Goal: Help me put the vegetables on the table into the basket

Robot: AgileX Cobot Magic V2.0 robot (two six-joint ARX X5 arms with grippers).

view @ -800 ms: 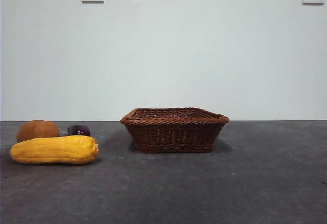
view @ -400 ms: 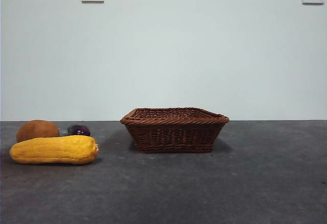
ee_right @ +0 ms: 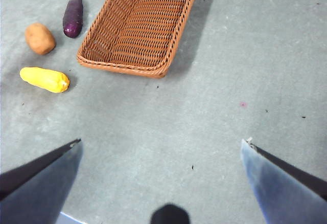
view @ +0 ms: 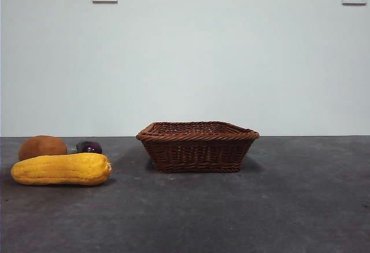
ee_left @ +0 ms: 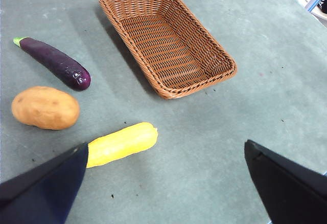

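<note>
Both the left gripper [ee_left: 163,183] and right gripper [ee_right: 161,173] hang spread wide over the table [view: 289,207], corn [view: 61,169], potato [view: 42,147] and eggplant [view: 89,147] lying beside the empty basket [view: 198,146].

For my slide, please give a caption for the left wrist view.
Open left gripper above grey table: empty brown wicker basket, purple eggplant, brown potato, yellow corn cob.

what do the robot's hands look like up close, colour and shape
Each hand shows two flat, wedge-shaped black jaws tapering to a point. The left hand looks matte black; the right hand has a bluish-grey sheen, with a small dark rounded part between its jaws. No cables or markings show.
</note>
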